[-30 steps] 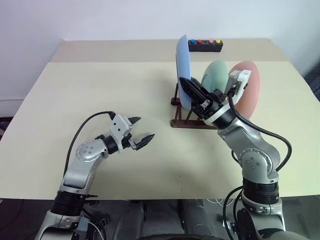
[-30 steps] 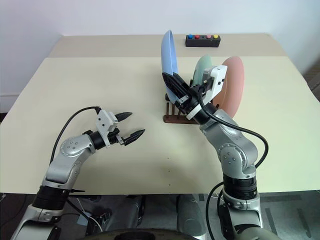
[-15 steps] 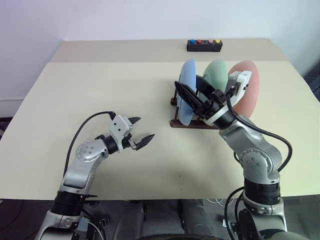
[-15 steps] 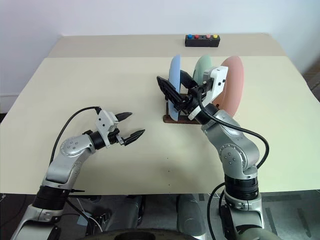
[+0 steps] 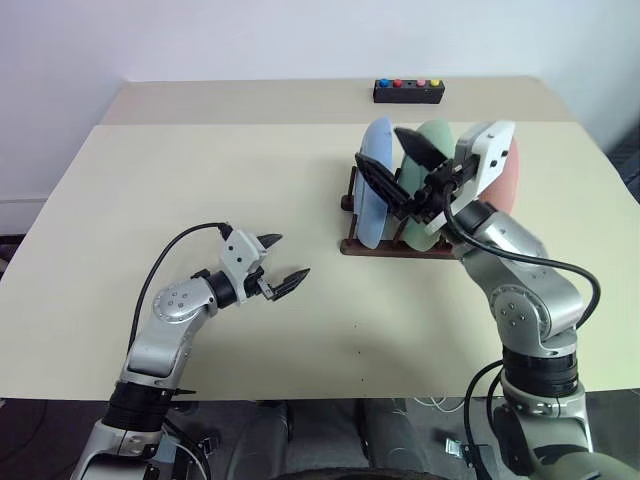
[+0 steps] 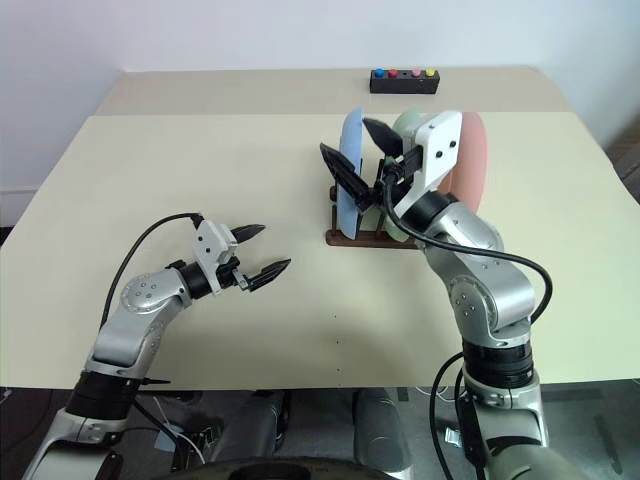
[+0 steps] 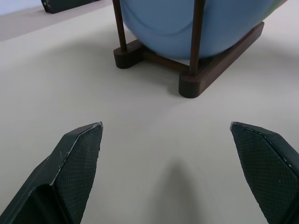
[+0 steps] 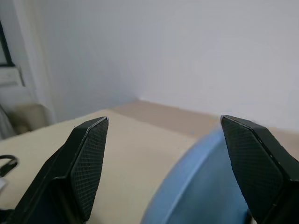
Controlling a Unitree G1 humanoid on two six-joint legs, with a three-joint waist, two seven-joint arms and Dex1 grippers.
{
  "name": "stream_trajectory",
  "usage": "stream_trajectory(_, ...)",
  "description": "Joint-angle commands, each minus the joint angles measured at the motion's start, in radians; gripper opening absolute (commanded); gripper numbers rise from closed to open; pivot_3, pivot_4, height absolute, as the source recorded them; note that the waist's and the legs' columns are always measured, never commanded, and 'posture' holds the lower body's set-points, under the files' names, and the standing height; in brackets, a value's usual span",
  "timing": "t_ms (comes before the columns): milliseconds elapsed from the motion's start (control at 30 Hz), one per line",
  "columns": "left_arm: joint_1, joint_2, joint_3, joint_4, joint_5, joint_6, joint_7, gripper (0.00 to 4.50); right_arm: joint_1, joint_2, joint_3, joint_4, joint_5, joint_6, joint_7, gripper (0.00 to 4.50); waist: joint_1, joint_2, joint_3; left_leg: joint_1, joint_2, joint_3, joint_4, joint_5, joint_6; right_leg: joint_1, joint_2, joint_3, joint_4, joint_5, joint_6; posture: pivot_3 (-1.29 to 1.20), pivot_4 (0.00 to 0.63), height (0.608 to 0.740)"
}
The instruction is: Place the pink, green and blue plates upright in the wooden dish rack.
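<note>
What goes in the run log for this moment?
blue plate: upright in rack | right gripper: open above it | left gripper: open, idle

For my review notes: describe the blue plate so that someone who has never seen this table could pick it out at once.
On the beige table, find the dark wooden dish rack to the right of centre, nearer than the black button box. Three plates stand upright in it; the blue plate is the leftmost, beside the green plate, with the pink plate farthest right. It alone is light blue, and the open right gripper hangs over it.

Light blue plate [image 5: 375, 185], mint green plate [image 5: 436, 140], salmon pink plate [image 5: 506, 175], dark reddish-brown rack [image 5: 385, 246]
</note>
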Motion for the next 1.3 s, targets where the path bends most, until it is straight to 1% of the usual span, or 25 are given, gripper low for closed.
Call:
stream_trajectory(33, -0.012, -0.005, 0.006, -0.024, -0.009, -0.011, 0.002, 4.5, -0.054, -0.037, -0.038, -0.07, 0.0, -0.027, 0.021, 3.88, 0.0, 0.0, 0.0, 0.0, 0.0, 0.0, 0.0, 0.0, 0.0, 0.0, 0.0, 0.0, 0.0, 0.0, 0.0, 0.0, 0.15, 0.74)
stream_trajectory(133, -0.016, -0.008, 0.007, -0.025, -0.01, -0.01, 0.004, 4.5, -0.076, -0.083, -0.073, -0.103, 0.027, -0.027, 0.058, 3.88, 0.001, 0.0, 0.0, 0.0, 0.0, 0.0, 0.0, 0.0, 0.0, 0.0, 0.0, 0.0, 0.0, 0.0, 0.0, 0.0, 0.15, 0.74)
stream_trajectory(233, -0.022, -0.005, 0.015, -0.013, -0.01, -0.017, 0.003, 4.5, -0.053, -0.166, -0.14, -0.12, 0.024, -0.046, 0.11, 3.88, 0.005, 0.0, 0.0, 0.0, 0.0, 0.0, 0.0, 0.0, 0.0, 0.0, 0.0, 0.0, 0.0, 0.0, 0.0, 0.0, 0.15, 0.74)
stream_trajectory(333, -0.021, -0.003, 0.031, -0.007, -0.007, -0.026, 0.017, 4.5, 0.004, -0.247, -0.266, -0.081, 0.004, -0.067, 0.121, 3.88, 0.007, 0.0, 0.0, 0.0, 0.0, 0.0, 0.0, 0.0, 0.0, 0.001, 0.0, 0.0, -0.001, 0.0, 0.0, 0.0, 0.15, 0.74)
stream_trajectory(433, -0.022, 0.008, 0.052, 0.012, -0.011, -0.036, 0.018, 4.5, 0.162, -0.346, -0.474, -0.013, 0.004, -0.097, 0.21, 3.88, 0.013, -0.001, 0.0, 0.0, 0.0, 0.0, 0.0, 0.0, 0.001, 0.002, 0.0, 0.0, -0.002, 0.0, 0.0, 0.0, 0.15, 0.74)
stream_trajectory(467, -0.022, 0.01, 0.055, 0.016, -0.012, -0.039, 0.016, 4.5, 0.2, -0.364, -0.519, 0.0, 0.017, -0.103, 0.232, 3.88, 0.013, -0.001, 0.0, 0.0, 0.0, 0.0, 0.001, -0.001, 0.001, 0.002, 0.0, 0.0, -0.002, 0.0, 0.0, 0.0, 0.15, 0.74)
stream_trajectory(533, -0.023, 0.016, 0.058, 0.037, -0.009, -0.052, 0.008, 4.5, 0.336, -0.393, -0.639, 0.019, 0.05, -0.11, 0.328, 3.88, 0.009, 0.0, 0.0, 0.0, 0.0, 0.001, 0.0, -0.001, 0.002, 0.002, -0.001, 0.0, -0.002, 0.0, 0.0, 0.0, 0.15, 0.74)
stream_trajectory(600, -0.026, 0.017, 0.058, 0.054, -0.004, -0.061, 0.003, 4.5, 0.449, -0.405, -0.717, 0.028, 0.072, -0.105, 0.396, 3.88, 0.006, 0.001, -0.001, 0.0, 0.0, 0.001, 0.0, -0.001, 0.002, 0.002, 0.0, 0.0, -0.002, 0.0, 0.0, 0.0, 0.15, 0.74)
stream_trajectory(667, -0.037, 0.013, 0.057, 0.074, 0.0, -0.069, 0.0, 4.5, 0.582, -0.394, -0.76, 0.024, 0.062, -0.119, 0.464, 3.88, 0.003, 0.001, -0.001, 0.001, 0.0, 0.002, 0.0, -0.001, 0.002, 0.003, 0.0, 0.0, -0.002, 0.0, 0.0, 0.0, 0.15, 0.74)
stream_trajectory(733, -0.052, 0.013, 0.058, 0.11, 0.003, -0.083, -0.009, 4.5, 0.674, -0.361, -0.776, 0.032, 0.055, -0.14, 0.487, 3.88, 0.001, 0.001, -0.001, 0.002, 0.0, 0.002, 0.001, -0.001, 0.002, 0.004, 0.0, 0.0, -0.002, 0.0, 0.0, 0.0, 0.15, 0.74)
stream_trajectory(800, -0.06, 0.01, 0.05, 0.13, 0.012, -0.092, -0.01, 4.5, 0.735, -0.337, -0.779, 0.052, 0.073, -0.143, 0.511, 3.88, 0.001, 0.001, -0.001, 0.004, 0.0, 0.003, 0.002, -0.001, 0.002, 0.006, 0.0, 0.001, -0.002, 0.0, 0.001, 0.0, 0.15, 0.74)
stream_trajectory(833, -0.061, 0.005, 0.044, 0.134, 0.016, -0.094, -0.008, 4.5, 0.758, -0.327, -0.766, 0.067, 0.062, -0.155, 0.518, 3.88, 0.001, 0.001, -0.001, 0.004, 0.0, 0.003, 0.002, -0.001, 0.002, 0.007, 0.0, 0.001, -0.002, -0.001, 0.001, 0.0, 0.15, 0.74)
stream_trajectory(900, -0.064, -0.002, 0.032, 0.157, 0.031, -0.109, -0.008, 4.5, 0.785, -0.279, -0.675, 0.118, -0.003, -0.21, 0.512, 3.88, 0.001, 0.0, -0.001, 0.004, 0.0, 0.003, 0.003, -0.001, 0.002, 0.008, 0.0, 0.001, -0.003, -0.001, 0.001, 0.0, 0.15, 0.74)
stream_trajectory(933, -0.063, -0.004, 0.025, 0.171, 0.04, -0.122, -0.009, 4.5, 0.779, -0.246, -0.616, 0.163, -0.057, -0.273, 0.499, 3.88, 0.001, 0.002, -0.001, 0.005, 0.0, 0.003, 0.003, -0.001, 0.002, 0.008, 0.0, 0.001, -0.003, -0.001, 0.001, 0.0, 0.15, 0.74)
stream_trajectory(1000, -0.059, -0.009, 0.012, 0.172, 0.058, -0.134, 0.0, 4.5, 0.756, -0.207, -0.541, 0.257, -0.128, -0.364, 0.479, 3.88, 0.003, -0.001, -0.002, 0.006, 0.001, 0.002, 0.002, -0.001, 0.002, 0.008, 0.0, 0.001, -0.003, -0.001, 0.001, 0.0, 0.15, 0.74)
stream_trajectory(1067, -0.042, -0.004, 0.021, 0.161, 0.051, -0.131, -0.001, 4.5, 0.73, -0.182, -0.499, 0.321, -0.153, -0.409, 0.464, 3.88, 0.003, 0.0, -0.002, 0.006, 0.001, 0.002, 0.002, -0.001, 0.002, 0.009, 0.0, 0.001, -0.003, -0.001, 0.001, 0.0, 0.15, 0.74)
stream_trajectory(1167, -0.014, 0.005, 0.029, 0.128, 0.036, -0.115, -0.01, 4.5, 0.73, -0.186, -0.481, 0.361, -0.148, -0.439, 0.476, 3.88, 0.003, 0.006, -0.002, 0.005, 0.0, 0.002, 0.002, -0.001, 0.002, 0.008, 0.0, 0.001, -0.003, -0.001, 0.001, 0.0, 0.15, 0.74)
stream_trajectory(1300, 0.022, 0.031, 0.051, 0.089, 0.009, -0.085, -0.024, 4.5, 0.741, -0.203, -0.472, 0.367, -0.133, -0.44, 0.493, 3.88, 0.003, 0.006, -0.002, 0.005, 0.0, 0.002, 0.001, -0.001, 0.002, 0.008, 0.0, 0.001, -0.003, -0.001, 0.001, 0.0, 0.15, 0.74)
